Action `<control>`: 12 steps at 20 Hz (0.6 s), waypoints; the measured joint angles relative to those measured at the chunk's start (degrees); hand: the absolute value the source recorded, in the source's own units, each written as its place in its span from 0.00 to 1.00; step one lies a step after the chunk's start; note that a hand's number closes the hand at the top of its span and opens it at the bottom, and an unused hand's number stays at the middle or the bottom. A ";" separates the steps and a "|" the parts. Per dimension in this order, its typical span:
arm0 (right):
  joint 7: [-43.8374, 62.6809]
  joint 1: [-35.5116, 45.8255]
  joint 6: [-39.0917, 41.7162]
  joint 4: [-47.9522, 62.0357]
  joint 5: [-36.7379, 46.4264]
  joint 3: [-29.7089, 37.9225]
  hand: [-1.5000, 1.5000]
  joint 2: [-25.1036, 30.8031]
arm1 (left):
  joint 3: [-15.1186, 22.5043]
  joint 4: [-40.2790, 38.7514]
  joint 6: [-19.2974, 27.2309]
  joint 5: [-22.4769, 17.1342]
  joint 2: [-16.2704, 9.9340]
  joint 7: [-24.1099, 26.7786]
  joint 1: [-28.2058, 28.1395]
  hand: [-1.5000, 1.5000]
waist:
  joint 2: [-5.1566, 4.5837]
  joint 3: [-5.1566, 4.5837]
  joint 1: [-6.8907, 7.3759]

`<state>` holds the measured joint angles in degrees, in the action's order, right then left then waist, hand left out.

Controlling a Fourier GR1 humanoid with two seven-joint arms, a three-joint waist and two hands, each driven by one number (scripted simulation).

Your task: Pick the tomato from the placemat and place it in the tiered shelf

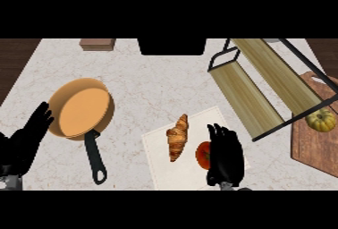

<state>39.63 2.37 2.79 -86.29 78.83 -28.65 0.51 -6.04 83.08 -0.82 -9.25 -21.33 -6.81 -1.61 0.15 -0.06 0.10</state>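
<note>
- I am watching the right hand [223,154] hanging low and right of centre in the frame, fingers straight and pointing toward the top of the picture, holding nothing.
- The tomato [203,154] is lying on the white placemat [191,174], tucked against the left edge of that hand; I am judging that the hand is right beside it, possibly touching, and I cannot tell which.
- The left hand [27,138] is resting at the left edge of the frame, fingers straight and relaxed, holding nothing.
- For the step in hand, I am judging this to be the closing-in on the tomato, not yet a grasp: no finger is curling round it.
- To do it well, I am thinking of bringing the palm over the tomato and closing thumb and fingers on opposite sides, so the round fruit is not rolling away toward the croissant [177,137] just to its left.
- I am also planning a lift straight up before swinging toward the tiered shelf [264,85] at the upper right, so the dark frame of the shelf is not getting clipped.
- The tomato is looking nearly round, slightly taller than wide in the frame, with a dark mark that may be the stem end facing left; I cannot tell that for certain, so no grasp direction is clearly better.
- The croissant, by contrast, is running lengthwise up and down the frame.
</note>
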 measured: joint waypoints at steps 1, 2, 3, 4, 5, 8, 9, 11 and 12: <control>-1.24 -0.04 -0.79 0.54 -0.94 0.85 1.00 0.33 | -0.37 0.28 -0.32 0.07 -0.02 -0.06 -0.30 0.50 | 0.07 -0.04 0.02; -2.08 -0.04 -1.83 1.22 -1.42 1.30 1.00 0.24 | -0.64 -0.20 -0.65 0.38 0.25 0.63 -0.44 0.50 | 0.18 -0.11 0.01; -2.46 0.35 -1.51 1.50 -1.54 1.46 1.00 0.04 | -0.71 -0.41 -0.54 0.83 0.71 0.60 -0.12 0.50 | 0.22 -0.14 0.00; -2.95 0.58 -1.33 1.66 -1.51 1.51 1.00 0.09 | -0.83 -0.56 -0.62 1.20 0.95 0.72 0.23 0.50 | 0.26 -0.17 -0.01; -3.15 0.66 -1.99 2.18 -1.13 1.43 1.00 -0.05 | -0.89 -0.64 -0.71 1.49 1.37 1.13 -0.07 0.50 | 0.35 -0.22 0.00; -3.93 1.87 -2.26 3.27 -0.41 1.90 1.00 0.01 | -1.62 -1.99 -1.14 1.98 1.54 0.87 1.23 0.50 | 0.44 -0.28 -0.02; -4.38 1.41 -3.52 3.35 0.02 1.64 1.00 0.24 | -1.83 -2.33 -1.44 2.13 1.62 1.51 1.00 0.50 | 0.52 -0.33 -0.02; -4.36 2.27 -4.08 3.92 0.96 1.62 1.00 0.26 | -2.38 -2.25 -2.52 1.97 1.49 1.91 0.43 0.50 | 0.46 -0.29 0.02; -4.20 1.76 -4.82 3.65 1.82 1.10 1.00 0.33 | -2.75 -2.40 -2.99 1.85 1.37 2.05 0.38 0.50 | 0.50 -0.31 0.00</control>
<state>35.42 4.14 -2.03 -82.64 80.65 -27.55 0.84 -8.79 80.68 -3.80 -7.40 -19.96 -4.75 -1.23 0.65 -0.38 0.10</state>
